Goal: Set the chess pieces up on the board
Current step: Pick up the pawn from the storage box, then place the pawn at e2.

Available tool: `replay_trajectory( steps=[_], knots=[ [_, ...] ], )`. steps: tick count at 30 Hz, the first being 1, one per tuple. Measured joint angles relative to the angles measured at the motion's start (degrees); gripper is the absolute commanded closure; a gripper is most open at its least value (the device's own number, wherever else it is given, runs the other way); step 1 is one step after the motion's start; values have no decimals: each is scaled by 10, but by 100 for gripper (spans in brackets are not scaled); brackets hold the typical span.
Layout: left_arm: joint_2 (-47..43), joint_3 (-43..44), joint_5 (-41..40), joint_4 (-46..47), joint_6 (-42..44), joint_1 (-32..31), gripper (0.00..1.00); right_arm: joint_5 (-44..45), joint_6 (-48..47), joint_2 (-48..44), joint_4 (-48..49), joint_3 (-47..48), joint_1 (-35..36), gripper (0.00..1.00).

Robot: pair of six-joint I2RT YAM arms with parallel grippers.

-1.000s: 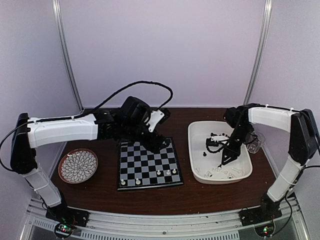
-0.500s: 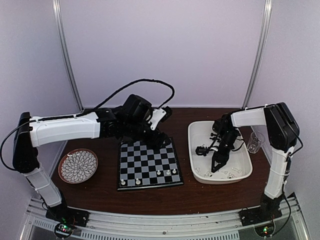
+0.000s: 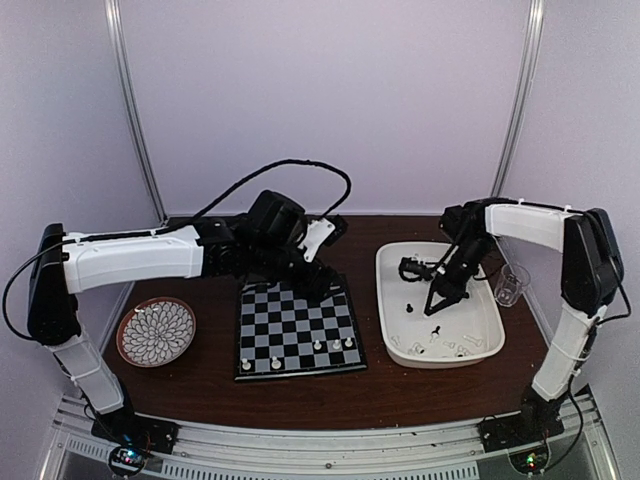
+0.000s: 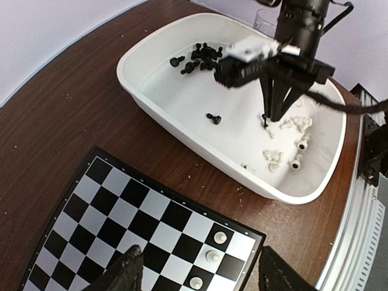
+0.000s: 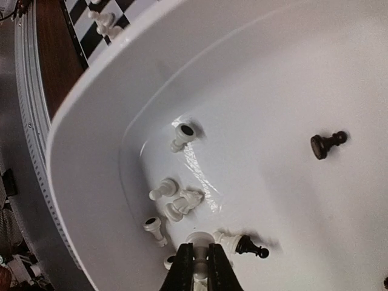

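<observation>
The board (image 3: 295, 328) lies mid-table with a few white chess pieces (image 3: 335, 345) along its near edge; three of them (image 4: 212, 256) show in the left wrist view. My left gripper (image 3: 318, 285) hangs open over the board's far right corner, jaws wide (image 4: 203, 273), nothing between them. My right gripper (image 3: 433, 308) is inside the white tray (image 3: 383, 300), shut on a white chess piece (image 5: 200, 242) low over the tray floor. Loose white pieces (image 5: 182, 206) lie beside it, with a black piece (image 5: 250, 247) close by and a black pawn (image 5: 327, 144) farther off.
A cluster of black pieces (image 4: 200, 54) sits at the tray's far end. A round patterned plate (image 3: 156, 331) stands left of the board. A clear cup (image 3: 512, 284) stands right of the tray, near the right arm. The metal rail runs along the table's near edge.
My right gripper has closed on a white piece and shifted toward the tray's middle. The left gripper has narrowed slightly and stayed over the board's far edge.
</observation>
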Motion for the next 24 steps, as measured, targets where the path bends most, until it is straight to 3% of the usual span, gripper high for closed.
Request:
replay_trajectory(
  steps=[7,16,19,24],
  knots=[
    [0,-28,54,75,-15,-4,42,-73,27,-129,-8,47,-6,93],
    [14,-38,86,225,-25,-49,43,-185,81,-173,5,63,1,92],
    [36,-20,92,250,-30,-53,43,-188,93,-176,8,75,16,92],
    [20,-42,58,256,-35,-52,42,-106,93,-174,1,101,84,92]
  ],
)
